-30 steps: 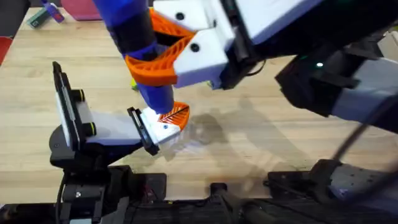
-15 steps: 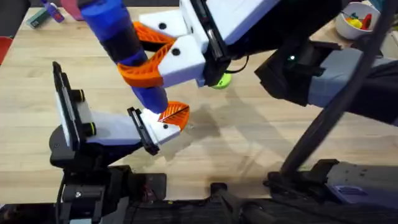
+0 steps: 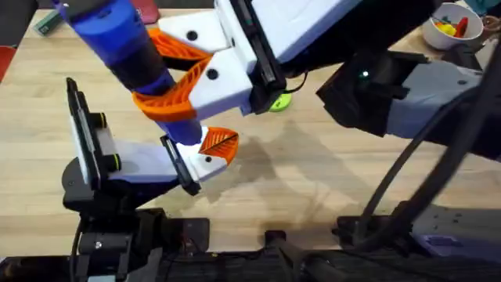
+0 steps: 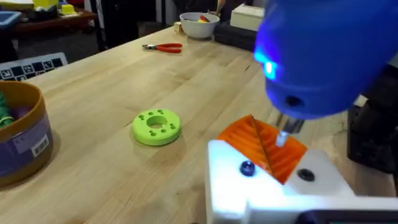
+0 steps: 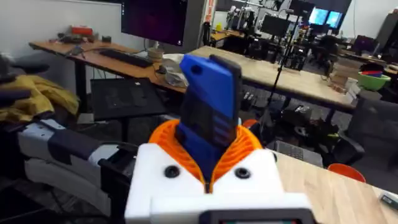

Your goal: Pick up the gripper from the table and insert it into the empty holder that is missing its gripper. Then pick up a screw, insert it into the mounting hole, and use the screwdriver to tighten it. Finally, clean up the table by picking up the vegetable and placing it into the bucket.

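Observation:
My right gripper (image 3: 150,74) reaches across the table and is shut on the blue screwdriver (image 3: 125,47), which sits between its orange pads (image 5: 249,146). The screwdriver (image 5: 210,109) leans left, and its thin metal tip (image 4: 283,138) comes down onto the small orange gripper wedge (image 4: 264,144). That wedge (image 3: 220,143) sits in the white holder (image 3: 207,164) on my left gripper (image 3: 205,157). Two dark round spots (image 4: 247,167) show on the holder's (image 4: 261,190) top face. The tan bucket (image 4: 18,137) with a blue band stands to one side. The vegetable is out of view.
A green ring (image 4: 157,126) lies on the wood near the holder, also seen as the green ring (image 3: 279,101) under the right arm. Red-handled pliers (image 4: 163,47) and a white bowl (image 4: 199,22) of coloured bits sit farther off. A black stand (image 3: 82,133) rises at the left.
The right arm and the screwdriver have swung left, and the screwdriver's upper end leans further toward the upper left. Its tip stays at the orange wedge. The left arm has not moved.

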`<move>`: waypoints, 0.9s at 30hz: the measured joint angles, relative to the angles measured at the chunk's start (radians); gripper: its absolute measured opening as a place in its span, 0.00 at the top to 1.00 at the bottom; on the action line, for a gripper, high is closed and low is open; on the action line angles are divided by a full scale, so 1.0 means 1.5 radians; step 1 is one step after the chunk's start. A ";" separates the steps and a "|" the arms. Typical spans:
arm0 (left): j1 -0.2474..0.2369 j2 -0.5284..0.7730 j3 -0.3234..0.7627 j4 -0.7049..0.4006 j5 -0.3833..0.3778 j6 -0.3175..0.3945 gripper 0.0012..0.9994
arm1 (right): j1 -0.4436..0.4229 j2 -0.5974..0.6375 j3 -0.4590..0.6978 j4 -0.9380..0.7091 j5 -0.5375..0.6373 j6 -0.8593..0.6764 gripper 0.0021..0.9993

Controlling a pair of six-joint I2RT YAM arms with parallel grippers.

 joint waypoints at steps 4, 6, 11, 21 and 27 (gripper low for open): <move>0.000 0.000 0.000 0.000 0.000 0.000 0.99 | 0.000 0.000 0.000 0.000 0.000 -0.002 0.98; 0.000 0.000 0.000 0.000 0.000 0.000 0.99 | 0.000 0.000 0.000 0.000 0.000 -0.002 0.98; 0.000 0.000 0.000 0.000 0.000 0.000 0.99 | 0.000 0.000 0.000 -0.001 0.000 -0.002 0.98; 0.000 0.000 0.000 0.000 0.000 0.000 0.99 | -0.003 0.023 0.000 -0.001 0.000 -0.007 0.98; 0.000 0.000 0.000 0.000 0.000 0.000 0.99 | -0.009 0.027 0.000 -0.001 0.000 -0.012 0.98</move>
